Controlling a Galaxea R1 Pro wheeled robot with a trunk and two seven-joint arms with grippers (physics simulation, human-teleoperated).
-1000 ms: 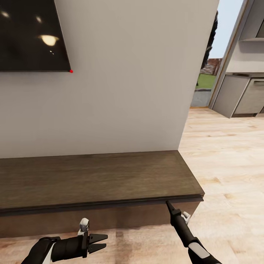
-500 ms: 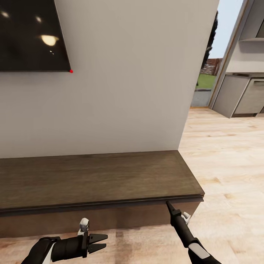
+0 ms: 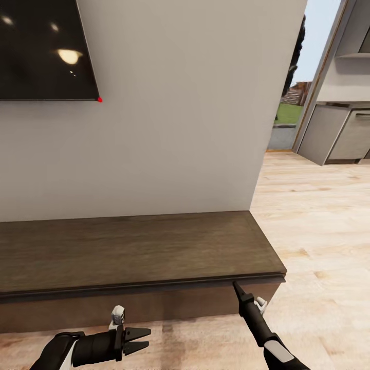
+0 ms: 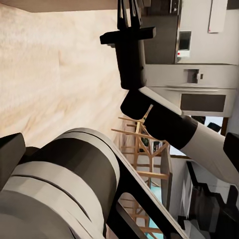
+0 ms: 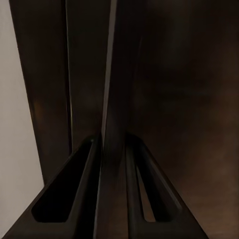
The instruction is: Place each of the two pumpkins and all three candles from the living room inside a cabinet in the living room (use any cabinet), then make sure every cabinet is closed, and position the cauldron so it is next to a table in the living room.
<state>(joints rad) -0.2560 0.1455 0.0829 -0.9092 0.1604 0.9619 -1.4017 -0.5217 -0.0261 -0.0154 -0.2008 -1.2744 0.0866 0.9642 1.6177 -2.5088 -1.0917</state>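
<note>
cabinet [image 3: 139,254] | nothing has moved in the last second | your right gripper [image 3: 236,285] stays closed on the drawer's top edge | left gripper [image 3: 141,340] wide open, empty | drawer not yet opened

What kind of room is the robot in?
Probably a living room that opens onto a kitchen. A dark TV screen hangs on the wall above a long, low wooden cabinet, and grey kitchen cupboards stand beyond the wooden floor.

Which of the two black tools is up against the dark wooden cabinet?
The right tool: its tip meets the cabinet just under the top edge. The left tool points sideways above the floor.
</note>
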